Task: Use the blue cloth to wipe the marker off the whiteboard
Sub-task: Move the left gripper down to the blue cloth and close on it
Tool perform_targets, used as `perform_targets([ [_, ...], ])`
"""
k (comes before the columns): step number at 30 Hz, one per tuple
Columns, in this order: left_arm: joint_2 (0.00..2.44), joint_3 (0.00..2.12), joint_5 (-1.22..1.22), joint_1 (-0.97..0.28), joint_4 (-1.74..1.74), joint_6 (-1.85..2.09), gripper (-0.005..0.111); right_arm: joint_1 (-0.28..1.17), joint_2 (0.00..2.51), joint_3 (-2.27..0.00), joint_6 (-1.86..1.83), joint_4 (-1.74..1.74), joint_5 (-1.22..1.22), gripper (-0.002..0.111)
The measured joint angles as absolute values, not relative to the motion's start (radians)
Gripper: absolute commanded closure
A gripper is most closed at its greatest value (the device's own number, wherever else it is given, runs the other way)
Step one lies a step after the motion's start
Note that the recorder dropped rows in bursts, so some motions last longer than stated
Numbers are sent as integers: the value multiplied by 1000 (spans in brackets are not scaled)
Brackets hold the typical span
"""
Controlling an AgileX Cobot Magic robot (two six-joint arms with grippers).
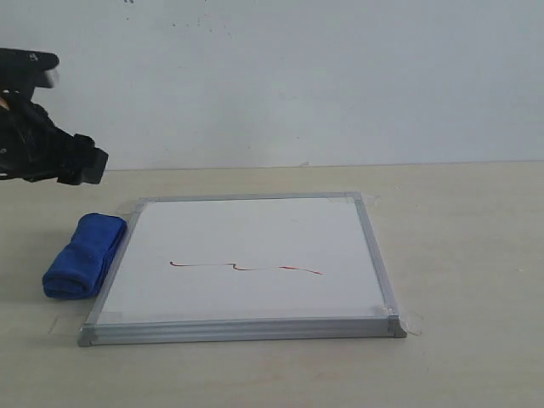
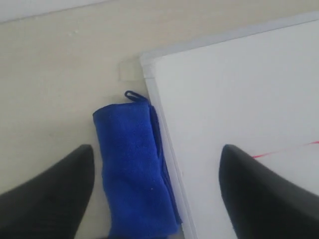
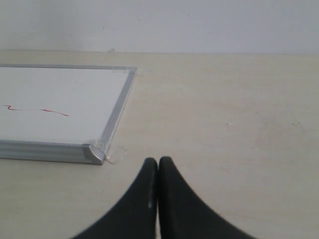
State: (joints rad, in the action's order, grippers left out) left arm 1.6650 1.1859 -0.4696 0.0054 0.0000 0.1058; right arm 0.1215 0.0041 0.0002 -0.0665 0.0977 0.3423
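Currently the left claw (image 2: 157,149) is released, its two dark fingers (image 2: 55,194) spread wide, holding nothing. Through the left wrist camera I see the blue cloth (image 2: 137,169) framed between those fingers, closer to one than the other. The second finger sits over the whiteboard (image 2: 234,94).

Exterior view: the left arm (image 1: 47,153) hangs above the bench (image 1: 459,255) at the far left edge, higher than the blue cloth (image 1: 83,257). The cloth is a thick roll lying on the bench along the left rail of the whiteboard (image 1: 255,225), touching or just beside the frame. A small loop (image 2: 132,94) sticks out of its far end, next to the board's corner. A clear, tape-like patch (image 2: 129,71) lies on the bench at that corner.

The marker (image 1: 246,268) is a thin dark red wavy line across the near half of the board, well apart from the cloth. Bare white board lies between them.

The right claw (image 3: 158,162) is clenched, fingertips pressed together, gripping nothing. It sits over bare bench near the board's near right corner piece (image 3: 94,154). Another clear patch (image 3: 114,158) lies just beside that corner. I cannot find this claw in the exterior view.

A plain pale wall (image 1: 297,76) backs the bench.
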Motion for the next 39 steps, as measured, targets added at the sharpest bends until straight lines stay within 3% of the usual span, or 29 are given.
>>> perform_targets([
  [11,1881,1272,-459,15,174,-44,33,121,4,0,-67,98,342,108],
  [32,1997,1276,-457,15,194,-53,33,121,4,0,-67,98,342,108],
  [39,2034,1277,-421,15,194,-53,15,121,4,0,-67,98,342,108],
])
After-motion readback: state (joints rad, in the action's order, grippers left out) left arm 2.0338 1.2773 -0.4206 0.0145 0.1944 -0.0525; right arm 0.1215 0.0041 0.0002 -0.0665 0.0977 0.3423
